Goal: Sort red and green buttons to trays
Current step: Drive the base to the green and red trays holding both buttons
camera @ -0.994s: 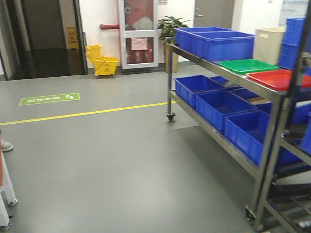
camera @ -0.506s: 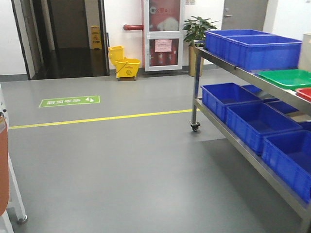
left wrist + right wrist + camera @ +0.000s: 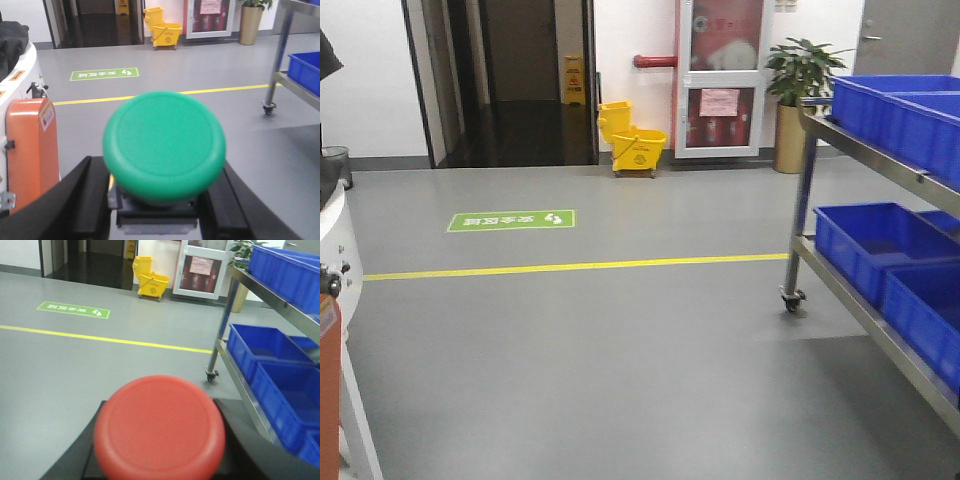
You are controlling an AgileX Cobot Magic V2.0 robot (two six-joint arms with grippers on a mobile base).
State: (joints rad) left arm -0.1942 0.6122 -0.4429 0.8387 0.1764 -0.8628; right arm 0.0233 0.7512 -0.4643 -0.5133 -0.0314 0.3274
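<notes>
In the left wrist view the green button (image 3: 164,142) fills the middle, its dark base clamped between the black fingers (image 3: 87,200) of my left gripper (image 3: 159,172), which is shut on it. The right wrist view shows the red button (image 3: 160,427) held the same way, cap toward the camera, in my right gripper (image 3: 160,450), whose black fingers (image 3: 240,440) show on either side of it. Both buttons hang above grey floor. The trays are out of view. Neither gripper appears in the front view.
A wheeled steel rack (image 3: 802,200) with deep blue crates (image 3: 875,240) stands on the right. A white and orange cart (image 3: 332,300) is at the left edge. Beyond the yellow floor line (image 3: 570,266) are a mop bucket (image 3: 638,150), a plant (image 3: 807,75) and a dark doorway.
The front view has swung left: the rack has slid to the right edge, and the green and red trays on its top shelf have left the frame. More of the cart shows at the left.
</notes>
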